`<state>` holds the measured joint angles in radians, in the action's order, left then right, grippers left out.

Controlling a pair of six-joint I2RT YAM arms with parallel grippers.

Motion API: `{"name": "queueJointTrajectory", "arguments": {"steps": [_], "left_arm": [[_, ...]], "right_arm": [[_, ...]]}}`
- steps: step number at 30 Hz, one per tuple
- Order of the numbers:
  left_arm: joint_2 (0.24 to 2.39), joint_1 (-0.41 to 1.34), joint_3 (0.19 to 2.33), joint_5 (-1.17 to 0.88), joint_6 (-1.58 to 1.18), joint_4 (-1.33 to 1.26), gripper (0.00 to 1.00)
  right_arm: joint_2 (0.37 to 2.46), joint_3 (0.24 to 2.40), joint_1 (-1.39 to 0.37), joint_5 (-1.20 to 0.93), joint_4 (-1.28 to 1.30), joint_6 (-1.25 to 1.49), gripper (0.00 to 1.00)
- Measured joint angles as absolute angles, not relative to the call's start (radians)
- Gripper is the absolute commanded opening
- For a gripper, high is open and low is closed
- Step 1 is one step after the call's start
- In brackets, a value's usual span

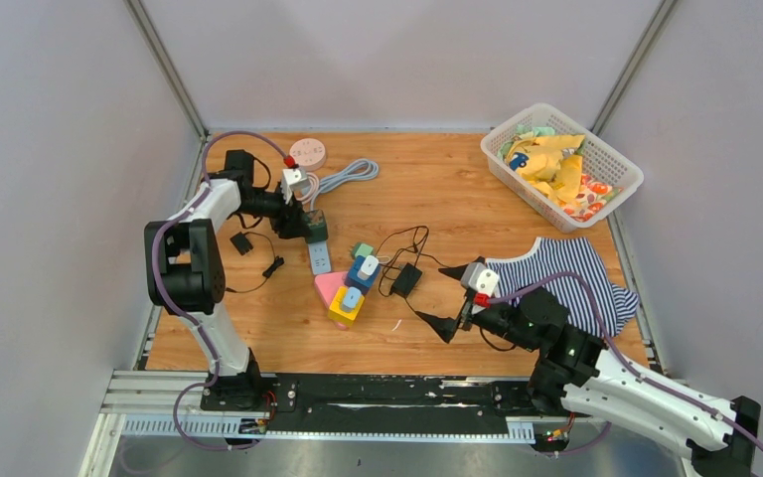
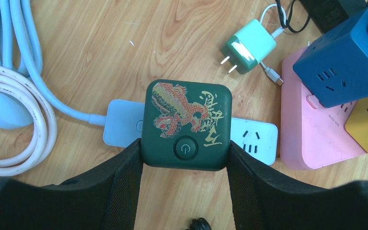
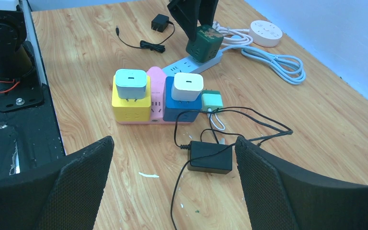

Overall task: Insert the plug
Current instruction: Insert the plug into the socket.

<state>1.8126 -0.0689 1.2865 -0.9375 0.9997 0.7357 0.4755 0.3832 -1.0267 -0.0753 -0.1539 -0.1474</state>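
Nearest me, my left gripper (image 2: 184, 155) is clenched on the one dark green cube plug (image 2: 187, 120). It has a red-gold dragon and a round button on its face, and it rests on the single light blue power strip (image 2: 254, 136). Rightward I count one pink block (image 3: 156, 91), one yellow cube (image 3: 132, 108) and one blue cube (image 3: 182, 109), one white and one light blue charger topping them, and one mint charger (image 3: 212, 100). My right gripper (image 3: 173, 143) hangs spread wide and empty over the bigger of two black adapters (image 3: 211, 157). One white basket (image 1: 616, 164) holds mostly yellow cloths (image 1: 556, 164).
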Motion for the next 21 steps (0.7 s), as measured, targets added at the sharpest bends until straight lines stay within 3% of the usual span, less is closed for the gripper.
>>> {"name": "queueJointTrajectory", "arguments": {"steps": [21], "left_arm": [[1.812,-0.059,1.292,-0.921,1.002,0.743,0.61]], "right_arm": [[0.451,0.384,-1.027,-0.035,-0.134,-0.136,0.97]]}}
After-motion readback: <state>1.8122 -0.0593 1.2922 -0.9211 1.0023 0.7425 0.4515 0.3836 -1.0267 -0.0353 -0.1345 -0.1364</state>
